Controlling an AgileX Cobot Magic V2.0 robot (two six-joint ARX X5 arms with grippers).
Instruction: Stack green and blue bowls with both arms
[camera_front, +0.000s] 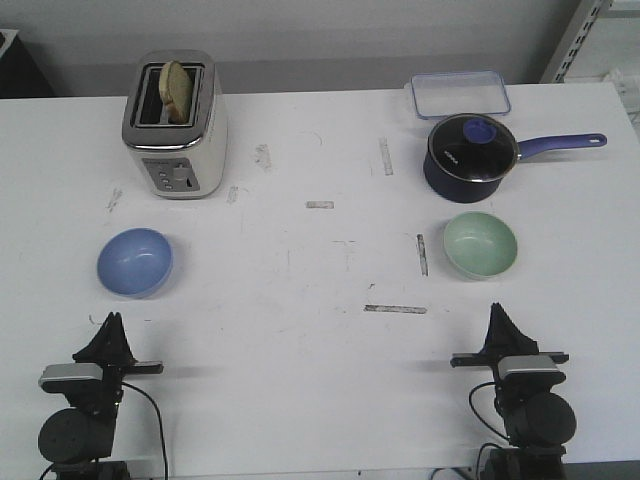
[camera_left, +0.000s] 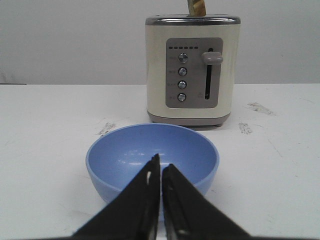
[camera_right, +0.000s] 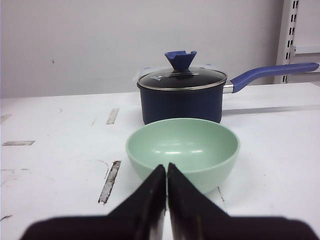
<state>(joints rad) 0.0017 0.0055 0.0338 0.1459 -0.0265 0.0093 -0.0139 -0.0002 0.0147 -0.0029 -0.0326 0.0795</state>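
- Blue bowl (camera_front: 135, 262) sits upright at left of centre in the front view, just below the toaster (camera_front: 175, 125). Empty inside.
- Green bowl (camera_front: 480, 244) sits upright at right of centre, just below the saucepan (camera_front: 470, 155); near it but apart. Empty too. The two bowls are well apart, across the white table (camera_front: 320, 270).
- Left gripper (camera_front: 112, 322) at lower left of the frame, below the blue bowl and not touching it. In the left wrist view the fingertips (camera_left: 156, 165) are pressed together with only a hairline slit between them; nothing held.
- Right gripper (camera_front: 497, 312) at lower right, below the green bowl, clear of it. Right wrist view: jaws likewise closed tip to tip, holding nothing.
- Stage, as judged: nothing stacked yet; both arms parked short of their bowls.
- Handling, as judged: bowls look light, rigid and smooth-glazed, so likely slippery; round walls give no flat face. They could skid on the table if pushed.
- Best hold, as judged: pinch the near rim, one finger inside and one outside the wall. Jaws must open first.
- Equal size, so one should nest in the other if lowered level and centred.
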